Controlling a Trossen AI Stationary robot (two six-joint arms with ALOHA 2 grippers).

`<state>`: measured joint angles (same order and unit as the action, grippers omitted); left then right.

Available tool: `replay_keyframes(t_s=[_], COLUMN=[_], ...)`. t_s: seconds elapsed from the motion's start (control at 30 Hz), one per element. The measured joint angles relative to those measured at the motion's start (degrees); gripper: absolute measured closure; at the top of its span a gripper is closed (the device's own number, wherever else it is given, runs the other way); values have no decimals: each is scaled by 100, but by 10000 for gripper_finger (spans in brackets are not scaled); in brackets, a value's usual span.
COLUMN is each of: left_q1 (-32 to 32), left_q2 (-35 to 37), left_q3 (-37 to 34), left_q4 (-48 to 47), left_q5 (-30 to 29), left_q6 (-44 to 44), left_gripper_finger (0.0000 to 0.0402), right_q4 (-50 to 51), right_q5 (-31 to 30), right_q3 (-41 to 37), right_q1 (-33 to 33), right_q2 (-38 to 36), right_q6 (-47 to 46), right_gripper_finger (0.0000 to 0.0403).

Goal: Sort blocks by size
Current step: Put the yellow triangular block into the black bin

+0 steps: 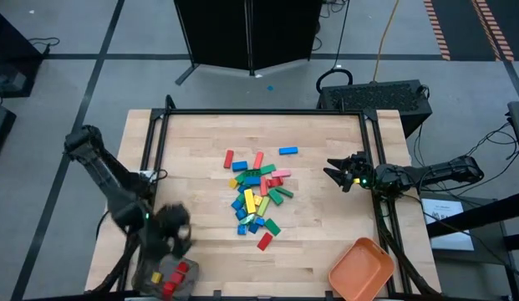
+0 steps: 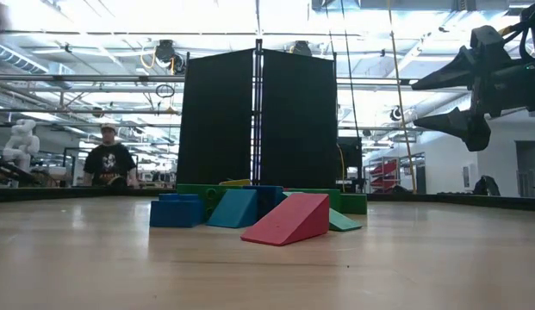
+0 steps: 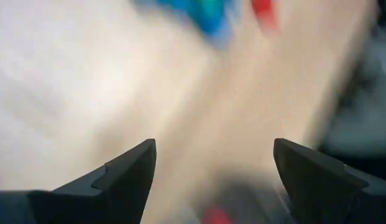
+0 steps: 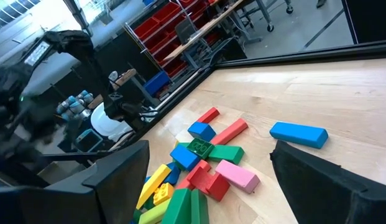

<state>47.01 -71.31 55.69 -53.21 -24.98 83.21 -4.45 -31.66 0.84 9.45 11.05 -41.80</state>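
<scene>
The blocks [image 1: 257, 196] lie in a loose heap of red, blue, green, yellow and pink pieces at the table's middle, resting flat on the wood and partly on each other. A single blue block [image 1: 287, 151] lies farther back and a red one [image 1: 264, 242] nearer the front. My left gripper [image 1: 177, 237] hovers blurred over the near left corner, beside the grey container [image 1: 169, 278]. In the left wrist view it [image 3: 214, 168] is open with nothing between its fingers. My right gripper [image 1: 333, 171] waits open at the right edge, pointing level toward the heap [image 4: 199, 163].
The grey container at the near left corner holds a few red blocks [image 1: 180, 271]. An orange tray [image 1: 360, 269] sits at the near right corner. A black frame [image 1: 259, 112] borders the table. Bare wood lies left and right of the heap. A person [image 2: 108, 162] stands far behind.
</scene>
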Motion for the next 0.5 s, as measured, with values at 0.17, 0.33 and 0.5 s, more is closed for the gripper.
replay_keyframes(t_s=[0.17,0.33,0.5], left_q1=[-1339,-2381,-2827], left_q2=[-59,-639,-1319], left_q3=[-1,-3,-5], left_q4=[-876,-11,1087], left_q5=[-1771,-2055,-2038], left_q6=[-258,-1878,-2840], left_gripper_finger=[80,80,80], right_q4=[0,0,0], right_q5=[-2,-2,-2], right_q3=[0,0,0], right_q1=[0,1,1], right_q2=[0,1,0], right_q6=[83,193,222], right_gripper_finger=[73,73,73])
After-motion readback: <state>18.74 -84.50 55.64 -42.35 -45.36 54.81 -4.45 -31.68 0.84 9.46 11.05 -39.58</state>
